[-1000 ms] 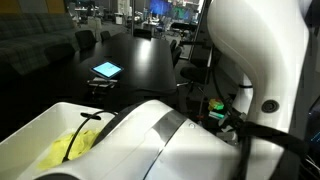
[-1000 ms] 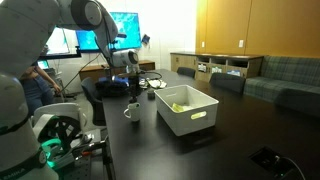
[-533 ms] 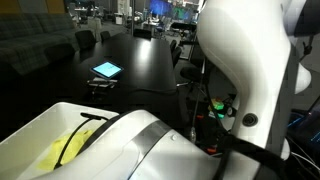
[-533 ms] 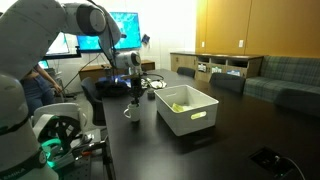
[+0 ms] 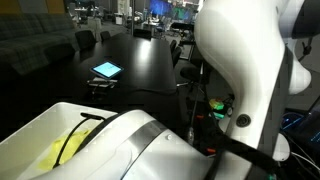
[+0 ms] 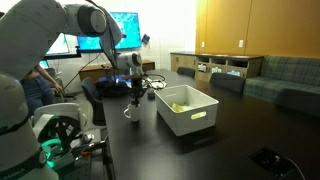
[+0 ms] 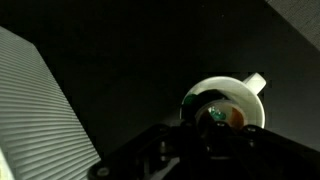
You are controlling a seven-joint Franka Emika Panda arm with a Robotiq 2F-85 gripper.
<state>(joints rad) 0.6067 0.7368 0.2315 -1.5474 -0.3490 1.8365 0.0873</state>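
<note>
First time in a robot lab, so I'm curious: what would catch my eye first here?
A big white arm bends over the dark table, its pincer shut over a white mug. Beside the mug stands a white bin with something yellow-green inside, and a lit tablet glows farther along the table.

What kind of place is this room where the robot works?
Probably an office meeting room or lounge: a long dark table, a sofa along the wooden wall, and a large lit screen at the far end.
</note>
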